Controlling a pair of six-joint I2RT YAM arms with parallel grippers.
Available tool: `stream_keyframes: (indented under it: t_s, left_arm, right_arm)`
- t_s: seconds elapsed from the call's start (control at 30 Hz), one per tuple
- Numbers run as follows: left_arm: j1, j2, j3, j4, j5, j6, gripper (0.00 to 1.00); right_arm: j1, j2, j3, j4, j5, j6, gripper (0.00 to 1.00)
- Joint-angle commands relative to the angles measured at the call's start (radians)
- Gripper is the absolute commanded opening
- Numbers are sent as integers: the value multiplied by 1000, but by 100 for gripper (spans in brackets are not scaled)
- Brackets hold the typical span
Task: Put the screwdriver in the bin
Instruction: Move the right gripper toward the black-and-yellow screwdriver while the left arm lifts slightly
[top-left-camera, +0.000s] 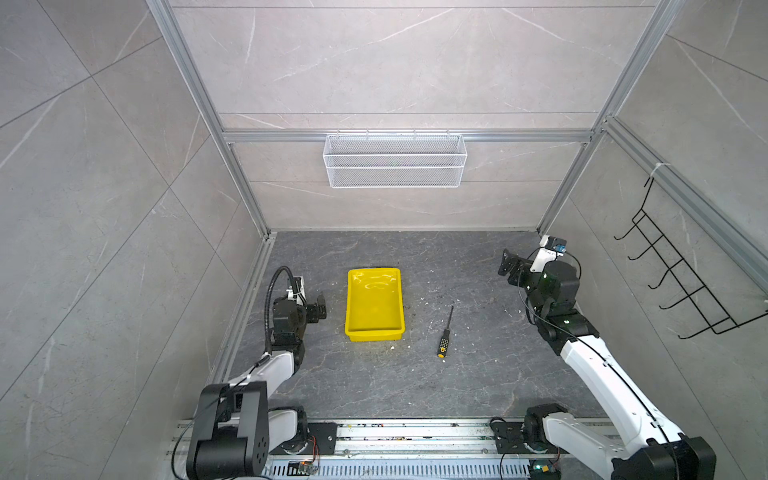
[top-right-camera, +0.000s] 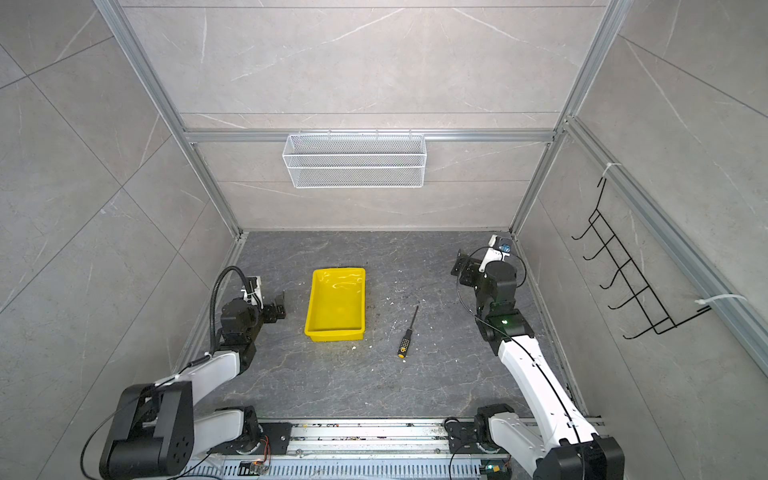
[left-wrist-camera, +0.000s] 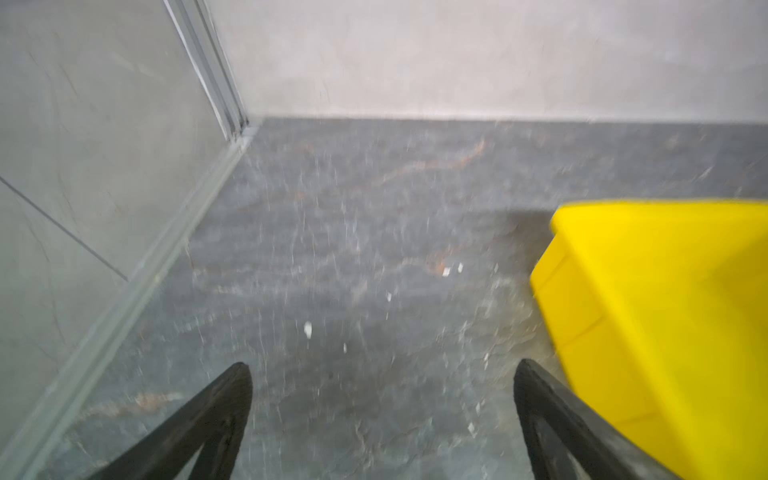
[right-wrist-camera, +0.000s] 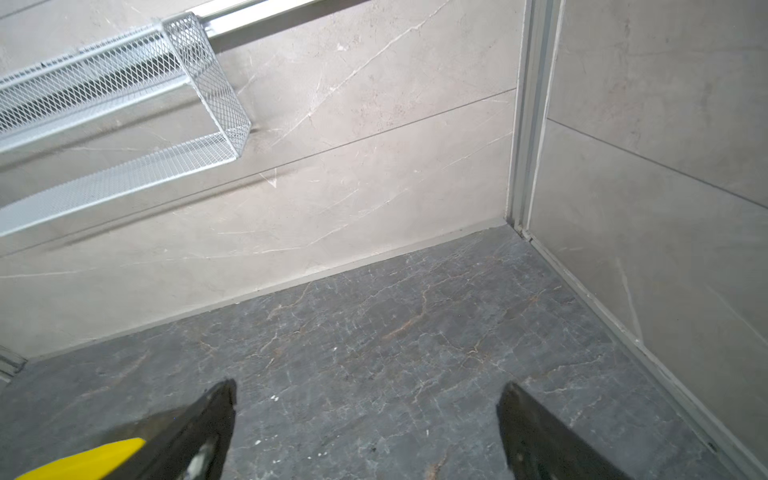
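The screwdriver (top-left-camera: 444, 336) (top-right-camera: 407, 334) lies flat on the dark stone floor, right of the bin. Its yellow end cap is nearest the front and its thin shaft points toward the back wall. The yellow bin (top-left-camera: 375, 332) (top-right-camera: 335, 332) stands empty at the middle of the floor. My left gripper (top-left-camera: 320, 305) (top-right-camera: 280, 305) (left-wrist-camera: 382, 370) is just left of the bin (left-wrist-camera: 665, 311), open, with nothing between its jaws. My right gripper (top-left-camera: 509, 268) (top-right-camera: 461, 266) (right-wrist-camera: 368, 388) hovers open and empty near the back right corner, well behind the screwdriver. In the right wrist view only a corner of the bin (right-wrist-camera: 83, 457) shows.
A white wire-mesh basket (top-left-camera: 395, 160) (right-wrist-camera: 124, 83) hangs on the back wall rail. A black wire hook rack (top-left-camera: 681, 274) is fixed to the right wall. Small white crumbs (top-left-camera: 422, 300) dot the floor. Tiled walls enclose three sides, and a metal rail (top-left-camera: 415, 432) runs along the front.
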Motion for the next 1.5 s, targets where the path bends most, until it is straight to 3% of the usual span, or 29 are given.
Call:
stream_keyframes:
  t_s: [0.0,0.07,0.13,0.2,0.3,0.43,0.53,0.6,0.73,0.83,0.93,1.03,1.17,1.27,1.47]
  left_arm:
    - [-43,-122,183,-286,85,-107,100]
    - [-64,-145,295,-326,182,-164,100]
    - [-105,-132,363,-303,169,-255,100]
    - [-141,-97,417,-328,173,-297,100]
    - [-150,-33,422,-424,194,-398,100]
    - [-155,22,348,-420,125,-419,100]
    - [-155,24,355,-462,82,-437,100]
    - [-162,25,377,-493,133,-360,100]
    - [-163,49,337,-446,172,-385,100]
    - [-163,65,356,-477,182,-390,100]
    - [-162,46,327,-496,84,-405,100]
    - [-162,16,287,-518,-85,-488,100]
    - [-157,-45,256,-489,-55,-475,100]
    - [-158,-71,195,-415,-50,-496,100]
    - [-159,-68,205,-447,-78,-510,100]
  right_arm:
    - [-3,37,76,-236,-1,113,99]
    - [-2,56,125,-328,65,197,99]
    - [-1,77,170,-491,204,373,99]
    - [-17,114,202,-716,362,657,100]
    - [-103,147,198,-679,182,553,100]
    - [-110,184,226,-748,104,494,100]
    - [-125,176,178,-676,7,463,99]
    - [-127,163,172,-680,-51,467,99]
    - [-126,108,123,-685,-210,372,98]
    - [-126,139,168,-837,-302,215,97]
    - [-126,138,155,-947,-315,157,97]
    - [-124,86,82,-920,-405,188,96]
    - [-97,92,-9,-792,-502,218,90]
    - [-36,154,-24,-762,-461,259,88]
    - [243,209,-83,-606,-322,458,83]
